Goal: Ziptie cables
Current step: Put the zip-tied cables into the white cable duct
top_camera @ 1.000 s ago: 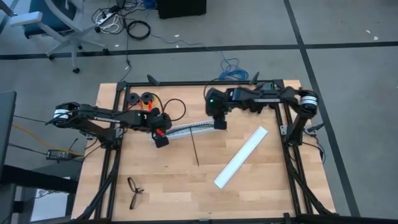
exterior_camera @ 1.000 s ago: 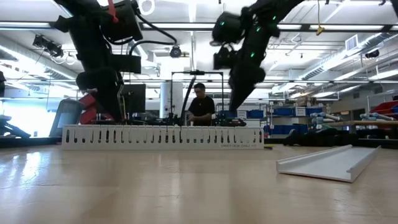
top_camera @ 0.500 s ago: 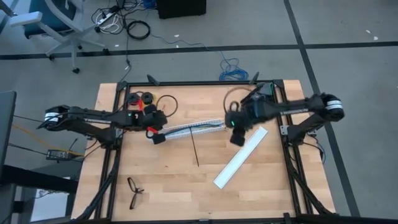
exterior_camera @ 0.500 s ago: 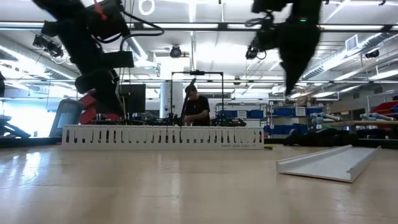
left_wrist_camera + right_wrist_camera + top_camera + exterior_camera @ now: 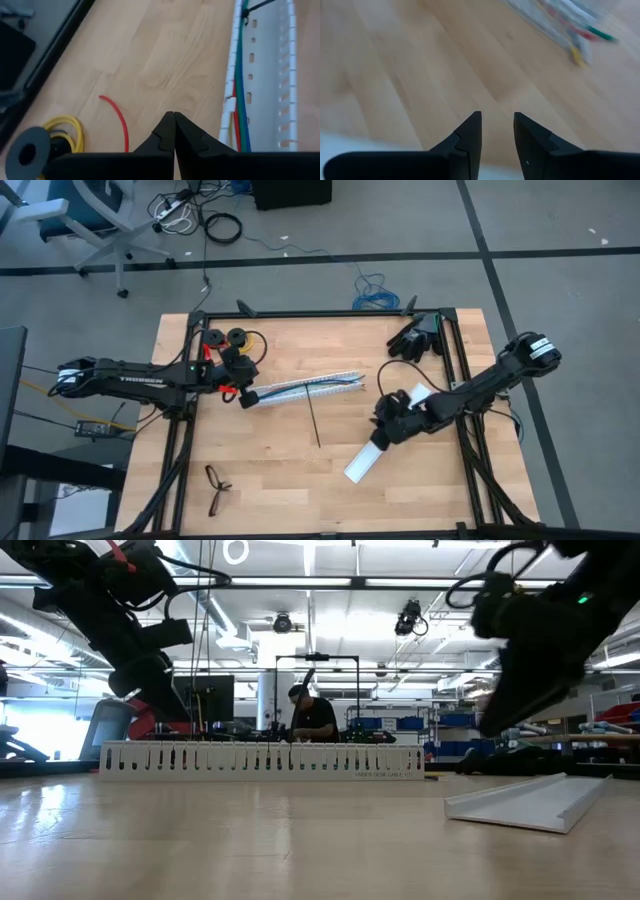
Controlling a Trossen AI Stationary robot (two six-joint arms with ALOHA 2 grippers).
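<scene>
Right end effector hovers well right of ziptie.

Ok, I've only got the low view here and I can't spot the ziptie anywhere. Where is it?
Observer: The ziptie is around the cables in the slotted rail, its tail sticking up, roughly midway between the two grippers. Neither touches it.
Operator: Is the right gripper holding anything?
Observer: No. The right gripper is open and empty, hanging over the flat white rail.
Operator: And the left one?
Observer: The left gripper is shut on nothing, at the left end of the slotted rail, where the cables run along it.
</scene>
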